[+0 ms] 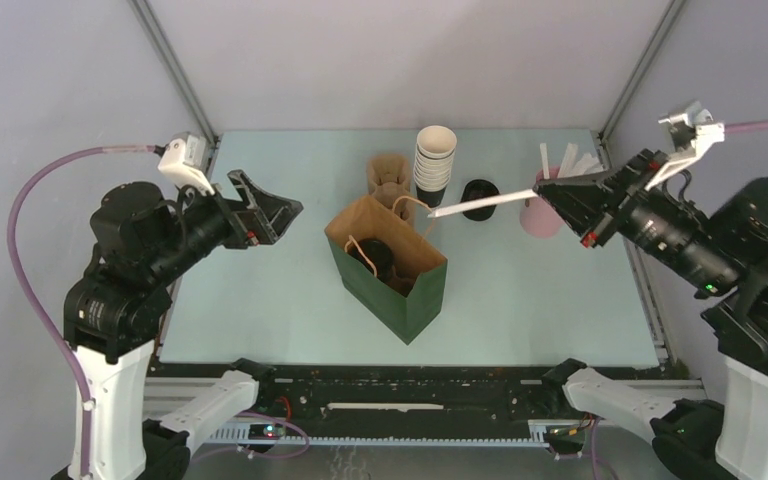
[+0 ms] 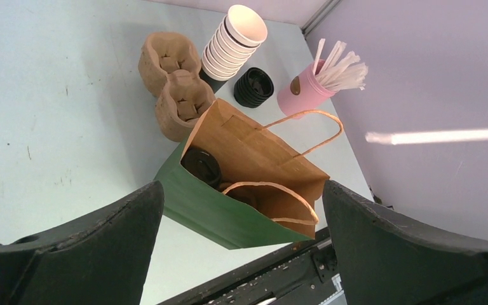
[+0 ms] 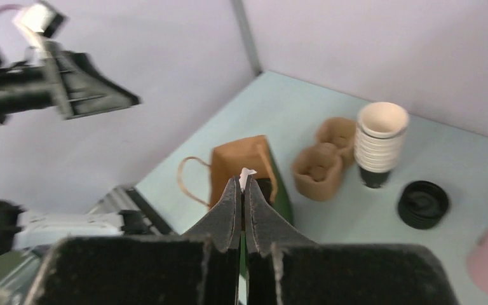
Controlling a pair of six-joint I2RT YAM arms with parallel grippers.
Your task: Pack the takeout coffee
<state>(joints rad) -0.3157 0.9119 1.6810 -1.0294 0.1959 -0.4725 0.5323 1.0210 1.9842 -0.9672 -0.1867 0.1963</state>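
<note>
Left gripper (image 1: 282, 212): jaws wide apart, nothing between them, up in the air. Ahead of and below it stands the green bag (image 2: 210, 210), upright with its mouth open and paper handles up. The takeout coffee (image 2: 201, 165) is inside the bag, its black lid showing toward this gripper's left-finger side.

Right gripper (image 1: 548, 198): jaws together, clamped on a white wrapped straw (image 1: 475, 206). The straw sticks out past the fingertips and its free end is close to the bag's rear handle. A pink holder (image 1: 538, 218) with more straws is on the table, well below the fingertips. The stack of black lids (image 1: 480, 193) lies beneath the straw's span. The cup stack (image 1: 435, 158) and cardboard cup carriers (image 1: 388, 178) are beyond the straw tip, behind the bag.
</note>
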